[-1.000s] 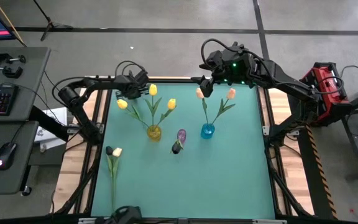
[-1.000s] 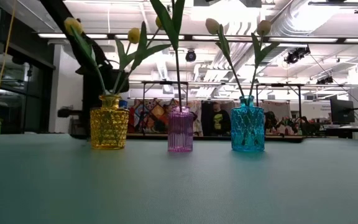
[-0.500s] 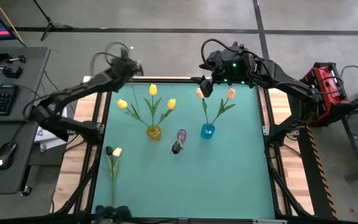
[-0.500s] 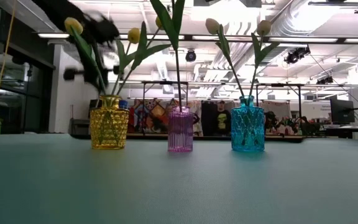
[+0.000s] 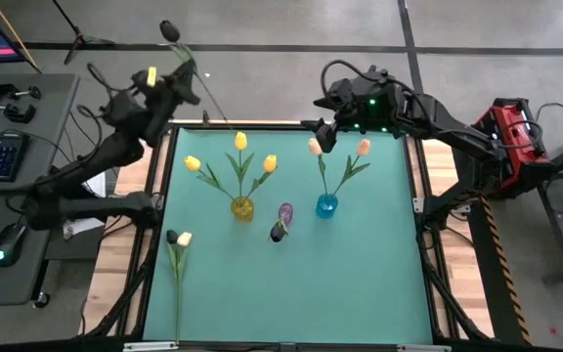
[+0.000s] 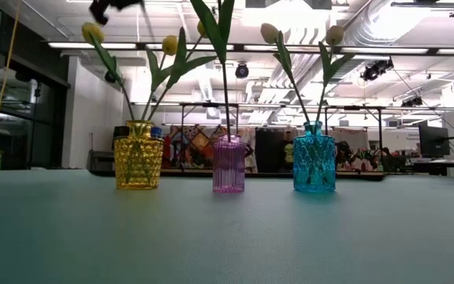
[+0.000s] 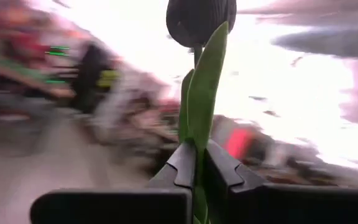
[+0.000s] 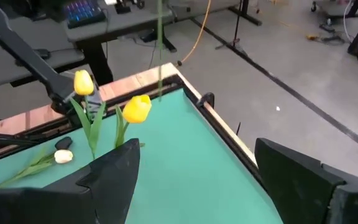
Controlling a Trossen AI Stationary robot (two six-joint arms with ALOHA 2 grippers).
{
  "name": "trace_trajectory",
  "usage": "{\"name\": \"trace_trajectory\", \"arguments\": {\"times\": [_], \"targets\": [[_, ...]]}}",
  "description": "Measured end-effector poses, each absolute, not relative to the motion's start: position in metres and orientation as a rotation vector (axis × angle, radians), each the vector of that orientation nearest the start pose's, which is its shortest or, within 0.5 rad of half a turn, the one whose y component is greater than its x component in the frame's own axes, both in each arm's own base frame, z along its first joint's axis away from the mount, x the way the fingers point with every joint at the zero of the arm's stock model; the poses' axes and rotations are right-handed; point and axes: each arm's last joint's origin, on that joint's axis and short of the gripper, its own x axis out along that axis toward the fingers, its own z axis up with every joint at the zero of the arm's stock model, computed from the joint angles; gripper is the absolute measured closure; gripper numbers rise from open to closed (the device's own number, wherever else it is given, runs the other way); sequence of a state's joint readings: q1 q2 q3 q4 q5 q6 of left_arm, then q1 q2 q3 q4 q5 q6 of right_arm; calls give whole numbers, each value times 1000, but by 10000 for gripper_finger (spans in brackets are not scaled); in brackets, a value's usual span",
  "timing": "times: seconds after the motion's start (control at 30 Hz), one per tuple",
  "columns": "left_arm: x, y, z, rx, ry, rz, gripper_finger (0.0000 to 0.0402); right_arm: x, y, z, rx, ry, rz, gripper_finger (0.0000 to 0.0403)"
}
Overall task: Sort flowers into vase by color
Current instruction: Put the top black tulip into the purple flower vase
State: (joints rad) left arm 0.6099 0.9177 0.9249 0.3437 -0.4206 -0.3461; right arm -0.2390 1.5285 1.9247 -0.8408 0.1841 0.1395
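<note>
On the green table (image 5: 291,293) stand three little glass vases in a row: a yellow vase (image 5: 242,207), a purple vase (image 5: 284,212) and a blue vase (image 5: 326,205). Beyond the table's far left corner, the left arm is lifted high, and the left gripper (image 7: 197,163) is squeezed tight on the green stem of a dark purple-black tulip (image 5: 170,30). That flower is up in the air past the table's edge, with its dark bud (image 7: 201,18) and a long leaf sticking up from between the two fingers. Over the far edge of the table, near the blue vase, waits the right gripper (image 5: 324,135), and its fingers are spread wide with nothing in them. Three yellow tulips (image 5: 240,141) stand in the yellow vase, and two peach-pink tulips (image 5: 363,148) stand in the blue vase. One green stem (image 6: 225,87) rises from the purple vase, and a dark bud (image 5: 278,233) shows just beside that vase from above. Two more tulips (image 5: 177,239), one dark and one pale, lie flat near the table's left edge.
</note>
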Motion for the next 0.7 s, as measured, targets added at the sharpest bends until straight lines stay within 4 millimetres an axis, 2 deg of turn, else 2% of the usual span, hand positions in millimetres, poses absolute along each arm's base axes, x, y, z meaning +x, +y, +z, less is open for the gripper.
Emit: {"name": "trace_trajectory", "arguments": {"times": [0.17, 0.33, 0.47, 0.6, 0.7], "targets": [[171, 85, 423, -274, -684, 636, 401, 273, -72, 492, 137, 333, -446, 96], [196, 56, 429, -215, -721, 486, 401, 252, -67, 507, 134, 264, -454, 96], [218, 45, 440, -150, -704, 417, 401, 242, -65, 513, 132, 238, -462, 96], [239, 36, 452, -101, -695, 296, 401, 240, -65, 514, 132, 235, -462, 96], [248, 30, 458, -78, -678, 185, 401, 239, -65, 513, 132, 250, -463, 96]]}}
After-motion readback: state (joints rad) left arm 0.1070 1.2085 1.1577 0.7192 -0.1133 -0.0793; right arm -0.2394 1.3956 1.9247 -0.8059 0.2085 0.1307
